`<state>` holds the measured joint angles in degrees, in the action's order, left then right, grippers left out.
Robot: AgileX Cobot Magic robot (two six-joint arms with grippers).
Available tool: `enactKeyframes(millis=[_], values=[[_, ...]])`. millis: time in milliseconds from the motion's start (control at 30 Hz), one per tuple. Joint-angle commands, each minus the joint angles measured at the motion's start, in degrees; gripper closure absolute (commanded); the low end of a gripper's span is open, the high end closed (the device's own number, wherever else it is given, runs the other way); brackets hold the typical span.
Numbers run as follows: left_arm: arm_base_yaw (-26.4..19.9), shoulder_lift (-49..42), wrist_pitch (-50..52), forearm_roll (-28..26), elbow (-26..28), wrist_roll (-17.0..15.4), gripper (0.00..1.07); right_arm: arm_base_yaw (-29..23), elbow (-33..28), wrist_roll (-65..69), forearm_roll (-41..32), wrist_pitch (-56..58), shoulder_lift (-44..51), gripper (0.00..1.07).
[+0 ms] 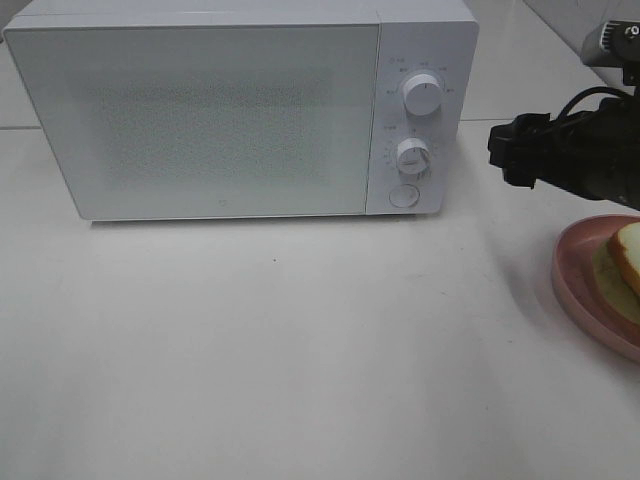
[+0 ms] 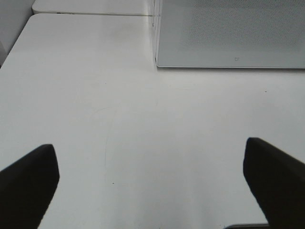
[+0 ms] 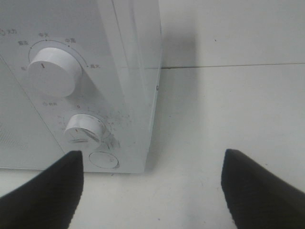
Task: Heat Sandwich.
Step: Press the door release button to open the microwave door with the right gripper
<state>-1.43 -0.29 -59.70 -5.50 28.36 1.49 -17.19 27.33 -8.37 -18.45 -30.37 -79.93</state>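
Two empty claws: the right claw (image 3: 152, 191) and left claw (image 2: 152, 183) both gape wide. The sandwich (image 1: 626, 268) lies on its pink plate (image 1: 574, 272) at the counter's (image 1: 300, 360) right edge, beside the right arm, whose claw faces the microwave (image 1: 200, 110).

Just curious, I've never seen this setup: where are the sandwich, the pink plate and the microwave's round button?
sandwich (image 1: 630, 255): high outside view, top bread slice.
pink plate (image 1: 570, 275): high outside view, bare left rim.
round button (image 1: 404, 196): high outside view, button's middle, below both dials.
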Motion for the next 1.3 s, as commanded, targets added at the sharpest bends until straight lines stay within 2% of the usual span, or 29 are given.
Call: enactKeyframes(millis=[33, 133, 233, 300, 633, 1000, 1300], values=[[0.34, -1.43, 0.34, 0.11, -0.11, -0.11, 0.03, -2.64, -0.11, -4.47, -5.79, -4.53, -0.8, 0.31], [0.34, -1.43, 0.34, 0.11, -0.11, -0.11, 0.03, -7.39, -0.11, -8.54, -12.49, -9.51, -2.81, 0.31], [0.34, -1.43, 0.34, 0.11, -0.11, -0.11, 0.03, -9.45, -0.11, -9.85, -15.41, -11.97, -4.18, 0.31], [0.34, -1.43, 0.34, 0.11, -0.11, -0.11, 0.03, -12.49, -0.11, -11.17, -19.82, -15.64, -6.07, 0.31], [0.34, -1.43, 0.34, 0.11, -0.11, -0.11, 0.03, -21.94, -0.11, -12.66, -30.14, -25.32, -12.78, 0.31], [0.34, -1.43, 0.34, 0.11, -0.11, -0.11, 0.03, -27.96, -0.11, -12.2, -32.37, -29.51, -20.17, 0.31], [0.34, -1.43, 0.34, 0.11, -0.11, -0.11, 0.03, -28.36, -0.11, -12.03, -33.63, -30.19, -20.97, 0.31]])
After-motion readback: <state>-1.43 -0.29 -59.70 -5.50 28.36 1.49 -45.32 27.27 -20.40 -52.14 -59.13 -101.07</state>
